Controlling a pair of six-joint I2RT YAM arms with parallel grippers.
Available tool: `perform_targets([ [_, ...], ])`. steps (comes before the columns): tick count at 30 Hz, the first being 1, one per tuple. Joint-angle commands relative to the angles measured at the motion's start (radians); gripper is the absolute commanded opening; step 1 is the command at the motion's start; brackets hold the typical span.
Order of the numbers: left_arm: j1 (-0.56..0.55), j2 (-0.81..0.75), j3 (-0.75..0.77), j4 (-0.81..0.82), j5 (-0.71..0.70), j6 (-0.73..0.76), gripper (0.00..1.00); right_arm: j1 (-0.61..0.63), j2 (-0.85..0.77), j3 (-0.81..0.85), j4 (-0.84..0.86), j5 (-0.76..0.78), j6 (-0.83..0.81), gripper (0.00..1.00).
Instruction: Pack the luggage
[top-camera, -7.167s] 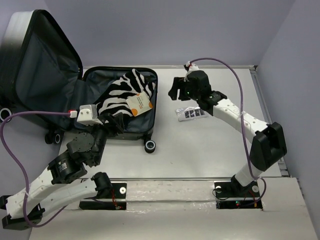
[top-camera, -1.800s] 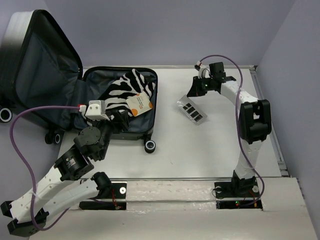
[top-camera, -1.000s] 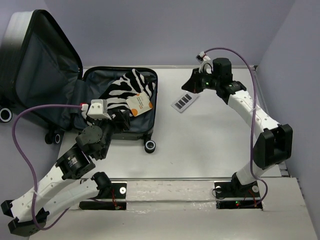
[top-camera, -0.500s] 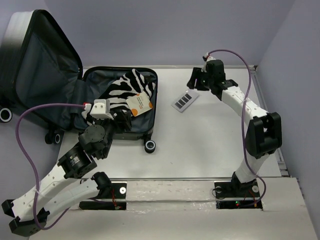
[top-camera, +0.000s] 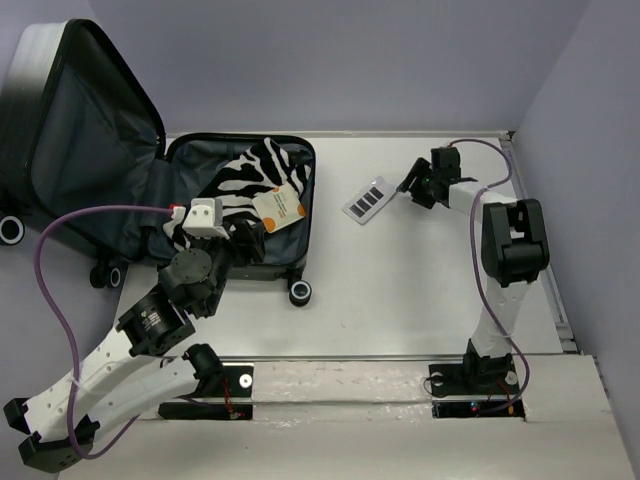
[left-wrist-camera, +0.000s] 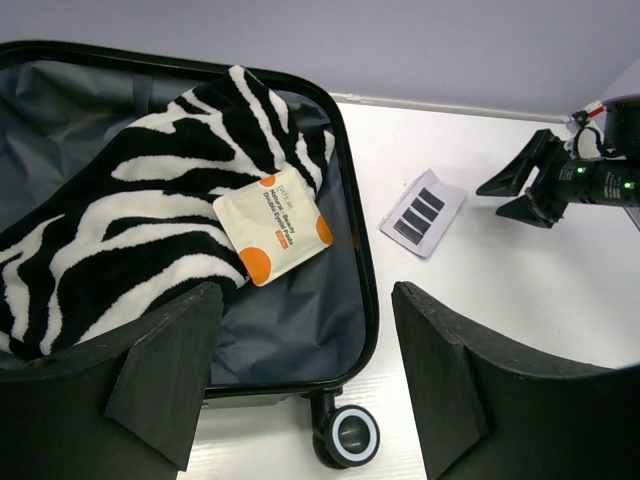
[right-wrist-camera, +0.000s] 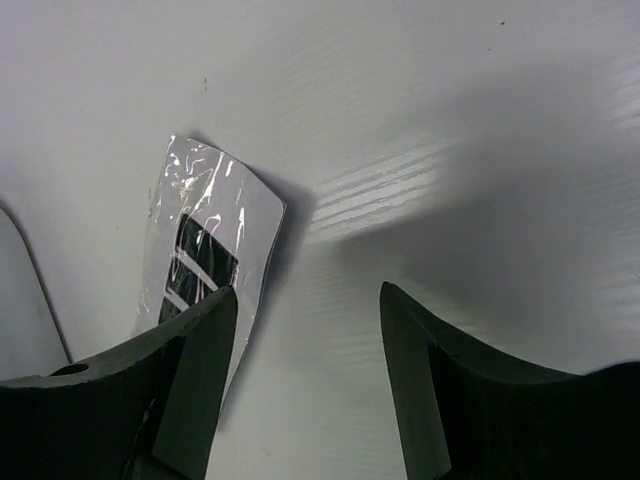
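The luggage (top-camera: 190, 160) lies open at the back left, its lid raised. Its dark grey lining (left-wrist-camera: 290, 320) holds a zebra-print cloth (top-camera: 245, 175) (left-wrist-camera: 150, 200) with a white and orange packet (top-camera: 277, 207) (left-wrist-camera: 282, 225) on top. A clear packet with black strips (top-camera: 366, 197) (left-wrist-camera: 422, 211) (right-wrist-camera: 205, 250) lies flat on the table just right of the luggage. My left gripper (top-camera: 240, 240) (left-wrist-camera: 305, 300) is open and empty above the luggage's near edge. My right gripper (top-camera: 412, 185) (right-wrist-camera: 308, 295) is open and empty, low over the table just right of the clear packet.
The raised lid (top-camera: 80, 130) stands at the far left. A luggage wheel (top-camera: 300, 291) (left-wrist-camera: 350, 435) sticks out at the near right corner. Purple walls close the back and the right side. A purple cable (top-camera: 60, 260) loops left of my left arm.
The clear packet was turned and shifted left toward the luggage. My right gripper has since drawn back right of it and dropped low. My left arm has crept slightly right.
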Motion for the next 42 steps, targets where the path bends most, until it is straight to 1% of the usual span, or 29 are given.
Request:
perform_targets([
  [1, 0.007, 0.001, -0.001, 0.042, -0.006, 0.017, 0.8, -0.014, 0.075, 0.021, 0.159, -0.086, 0.12, 0.64],
  [5, 0.008, 0.003, -0.003, 0.044, -0.007, 0.018, 0.8, -0.014, 0.128, 0.025, 0.22, -0.137, 0.168, 0.61],
  [9, 0.008, 0.004, -0.001, 0.045, -0.006, 0.017, 0.81, -0.023, 0.166, 0.007, 0.296, -0.183, 0.238, 0.57],
  [11, 0.008, 0.004, -0.003, 0.044, -0.009, 0.018, 0.8, -0.034, 0.204, -0.007, 0.34, -0.212, 0.295, 0.51],
  [12, 0.008, 0.004, -0.003, 0.044, -0.01, 0.018, 0.8, -0.034, 0.215, -0.02, 0.378, -0.238, 0.339, 0.47],
  [13, 0.008, 0.004, -0.003, 0.045, -0.01, 0.018, 0.81, -0.034, 0.224, -0.033, 0.402, -0.249, 0.361, 0.47],
  [14, 0.008, 0.006, -0.003, 0.045, -0.012, 0.018, 0.8, -0.043, 0.23, -0.048, 0.431, -0.261, 0.384, 0.39],
  [16, 0.008, 0.007, -0.003, 0.044, -0.013, 0.018, 0.8, -0.043, 0.241, -0.082, 0.493, -0.278, 0.426, 0.33],
  [18, 0.008, 0.007, -0.003, 0.044, -0.012, 0.02, 0.81, -0.043, 0.241, -0.091, 0.518, -0.277, 0.436, 0.23],
  [19, 0.008, 0.007, -0.003, 0.044, -0.012, 0.02, 0.81, -0.052, 0.238, -0.096, 0.524, -0.278, 0.435, 0.13],
  [21, 0.008, 0.007, -0.003, 0.044, -0.012, 0.02, 0.8, -0.052, 0.217, -0.129, 0.571, -0.274, 0.435, 0.07],
  [26, 0.01, 0.006, -0.003, 0.044, -0.012, 0.017, 0.81, -0.052, 0.033, -0.214, 0.668, -0.265, 0.363, 0.07],
  [29, 0.011, 0.0, 0.0, 0.044, -0.016, 0.012, 0.81, -0.052, -0.099, -0.252, 0.711, -0.297, 0.318, 0.07],
  [31, 0.014, -0.007, -0.005, 0.047, -0.022, 0.01, 0.82, -0.034, -0.162, -0.274, 0.734, -0.329, 0.306, 0.07],
  [33, 0.019, -0.007, -0.006, 0.048, -0.036, 0.007, 0.82, 0.011, -0.237, -0.272, 0.751, -0.355, 0.298, 0.07],
  [34, 0.02, -0.004, -0.008, 0.047, -0.041, 0.007, 0.85, 0.03, -0.254, -0.254, 0.752, -0.361, 0.295, 0.07],
  [35, 0.022, 0.006, -0.008, 0.048, -0.047, 0.007, 0.92, 0.084, -0.279, -0.239, 0.755, -0.369, 0.291, 0.07],
  [37, 0.03, 0.024, -0.005, 0.039, -0.07, 0.003, 0.96, 0.152, -0.286, -0.171, 0.752, -0.376, 0.259, 0.07],
  [38, 0.033, 0.03, -0.005, 0.036, -0.079, 0.001, 0.96, 0.185, -0.283, -0.144, 0.748, -0.375, 0.249, 0.07],
  [39, 0.043, 0.036, -0.003, 0.027, -0.097, -0.002, 0.97, 0.246, -0.267, -0.114, 0.751, -0.383, 0.245, 0.07],
  [41, 0.057, 0.047, 0.0, 0.022, -0.121, -0.013, 0.98, 0.299, -0.234, -0.055, 0.76, -0.395, 0.254, 0.07],
  [42, 0.063, 0.049, 0.0, 0.016, -0.142, -0.017, 0.98, 0.343, -0.19, 0.008, 0.783, -0.406, 0.266, 0.07],
])
